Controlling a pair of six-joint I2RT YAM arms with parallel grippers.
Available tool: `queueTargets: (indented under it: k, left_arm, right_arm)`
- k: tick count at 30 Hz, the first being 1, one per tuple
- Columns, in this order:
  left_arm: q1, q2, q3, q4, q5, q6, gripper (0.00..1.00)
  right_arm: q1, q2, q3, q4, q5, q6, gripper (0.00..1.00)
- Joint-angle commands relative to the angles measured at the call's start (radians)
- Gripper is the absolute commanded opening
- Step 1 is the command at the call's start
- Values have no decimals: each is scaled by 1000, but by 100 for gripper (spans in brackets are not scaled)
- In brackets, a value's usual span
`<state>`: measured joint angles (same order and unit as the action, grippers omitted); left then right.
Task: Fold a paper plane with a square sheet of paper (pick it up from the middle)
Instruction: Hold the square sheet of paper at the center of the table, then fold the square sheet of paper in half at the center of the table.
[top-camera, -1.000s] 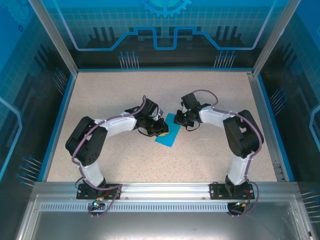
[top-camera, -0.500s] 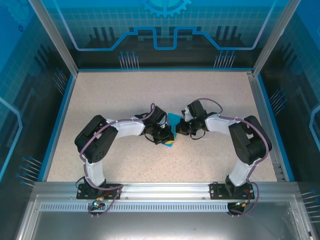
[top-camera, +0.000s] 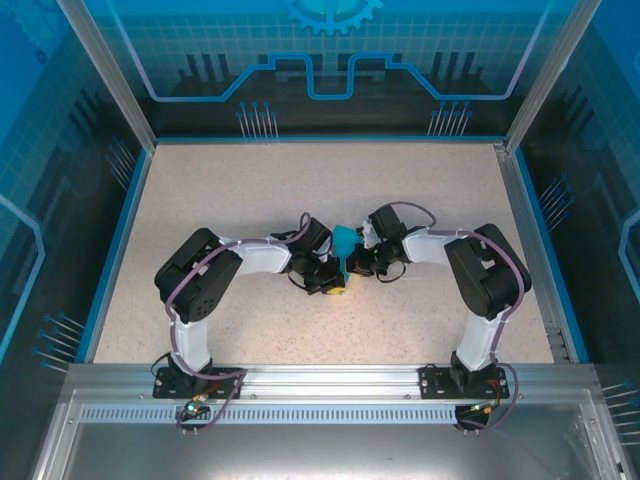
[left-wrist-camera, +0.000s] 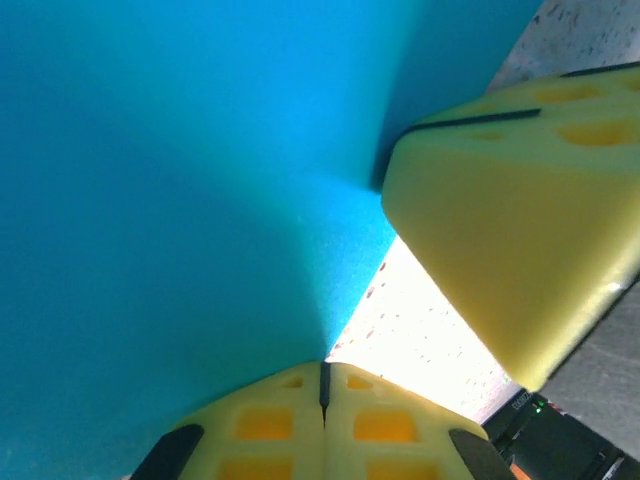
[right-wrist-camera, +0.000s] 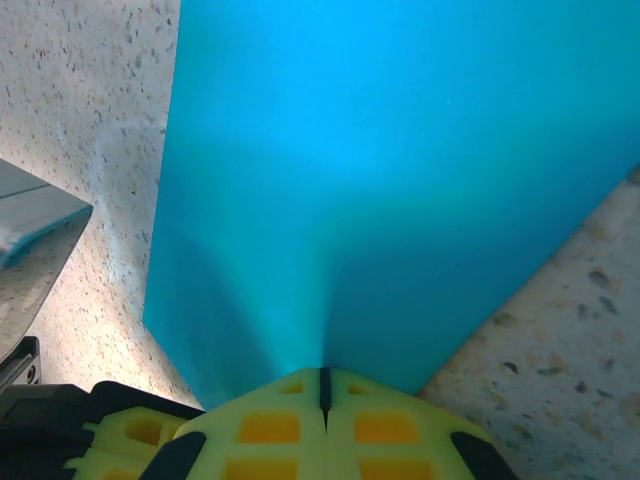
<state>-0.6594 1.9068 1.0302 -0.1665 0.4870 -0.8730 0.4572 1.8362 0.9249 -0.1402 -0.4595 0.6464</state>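
Table (top-camera: 250, 190): speckled, walled in, everything happening at its middle. Left arm (top-camera: 250, 258) and right arm (top-camera: 440, 245) both bend inward, wrists nearly meeting there.

Sheet (top-camera: 346, 240): cyan, sits between the two wrists, lying on the table, roughly flat. On the left wrist camera the sheet (left-wrist-camera: 180, 180) spreads out flat with a straight edge. On the right wrist camera the sheet (right-wrist-camera: 380, 180) fans out ahead with a soft shadow running back to the tips, and table shows on both sides.

Left gripper (left-wrist-camera: 323, 385): pads pressed together, sheet edge pinched at the seam. Right gripper (right-wrist-camera: 322, 385): same, clamped on the sheet's near edge. From above, the left gripper (top-camera: 335, 287) is just below-left of the sheet and the right gripper (top-camera: 362, 262) just right of it, the two very near each other. The left wrist camera shows yellow pads (left-wrist-camera: 510, 200), the right gripper's I think, close alongside and against the sheet.

Step, as I read it: two-handed work on a fold down at the table, the sheet already folded narrower. To do it well I hold both pinches firm, stay low and slow, and move the wrists as a pair so thin paper neither tears nor slips. No pulling apart. I watch finger clearance; the tips are crowded and could collide.
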Motion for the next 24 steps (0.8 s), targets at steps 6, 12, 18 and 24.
queueTargets:
  k: [6,12,18,24]
  left_arm:
    - [-16,34,-18,-81,-34,22,0]
    - [-17,43,-24,-107,-53,32,0]
    - [-19,47,-73,-102,-50,36,0]
    - [-21,54,-109,-84,-41,32,0]
  right_arm:
    - [-16,34,24,-43,-5,-57,0]
    - [-27,34,28,-50,6,-66,0]
    - [-89,50,65,-48,15,-108,0]
    - [-144,94,132,-64,38,-137,0]
